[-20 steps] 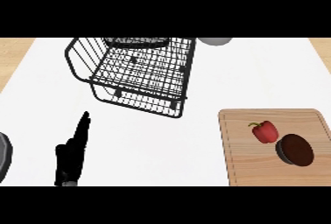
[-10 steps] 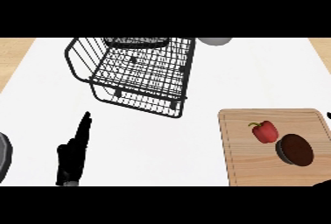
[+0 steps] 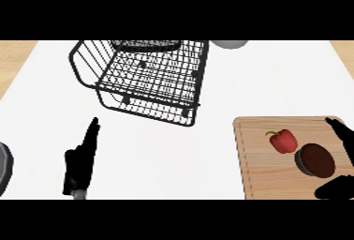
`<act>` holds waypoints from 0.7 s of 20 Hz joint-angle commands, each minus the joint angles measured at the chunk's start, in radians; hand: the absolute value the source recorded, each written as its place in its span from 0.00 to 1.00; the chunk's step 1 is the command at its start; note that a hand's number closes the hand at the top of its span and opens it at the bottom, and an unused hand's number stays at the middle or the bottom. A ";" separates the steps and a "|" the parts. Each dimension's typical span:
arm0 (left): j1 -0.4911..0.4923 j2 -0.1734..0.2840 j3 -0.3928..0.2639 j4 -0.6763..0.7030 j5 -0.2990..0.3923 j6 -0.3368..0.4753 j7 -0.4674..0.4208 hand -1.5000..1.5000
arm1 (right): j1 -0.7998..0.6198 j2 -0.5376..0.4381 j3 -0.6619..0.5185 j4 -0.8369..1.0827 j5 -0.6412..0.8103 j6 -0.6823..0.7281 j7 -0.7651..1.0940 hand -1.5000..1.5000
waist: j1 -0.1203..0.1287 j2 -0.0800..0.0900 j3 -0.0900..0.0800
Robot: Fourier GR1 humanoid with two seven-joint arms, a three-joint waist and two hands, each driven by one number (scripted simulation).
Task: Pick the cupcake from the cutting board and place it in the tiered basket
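In the head view, the cupcake (image 3: 316,160), dark brown and round, was seen on the cutting board (image 3: 252,154) at four o'clock, a red pepper (image 3: 282,141) just beside it. The wire tiered basket (image 3: 145,77) stood at twelve o'clock. The left hand (image 3: 80,161) was held open with straight fingers at eight o'clock, and the right hand (image 3: 340,187) was spread open around the cupcake without touching it.

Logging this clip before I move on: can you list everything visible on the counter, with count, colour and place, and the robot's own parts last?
Tiered basket: one, black wire, upper centre of the counter.
Cutting board: one, light wood, lower right.
Cupcake: one, dark brown, on the board, right of centre.
Red pepper: one, red with green stem, on the board, just up-left of the cupcake.
Grey round object: one, top edge, partly cut off.
Dark rimmed object: one, left edge, mostly out of view.
Left hand: black, fingers straight, lower left.
Right hand: black, open, at the board's right edge by the cupcake.
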 commanded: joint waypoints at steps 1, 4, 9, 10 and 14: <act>0.057 -0.023 -0.016 0.020 -0.019 0.005 -0.020 0.50 | 0.023 -0.014 -0.018 -0.028 -0.015 0.102 0.062 0.00 | -0.005 0.004 -0.005; 0.044 0.004 0.014 -0.008 -0.003 -0.034 0.014 0.50 | -0.017 0.039 0.006 0.038 0.032 0.107 0.062 0.00 | -0.001 0.004 -0.005; -0.011 -0.001 0.066 0.075 0.005 -0.066 -0.014 0.50 | -0.109 0.075 -0.027 0.114 0.027 0.176 0.055 0.00 | -0.001 0.006 -0.005; 0.040 -0.032 0.033 0.052 -0.035 -0.031 -0.049 0.50 | -0.072 0.104 -0.008 0.046 0.055 0.179 0.096 0.00 | -0.002 0.004 -0.005; 0.076 -0.033 0.019 -0.042 -0.039 -0.032 0.026 0.50 | -0.023 0.081 -0.038 0.129 0.086 0.162 -0.028 0.00 | -0.003 0.004 -0.004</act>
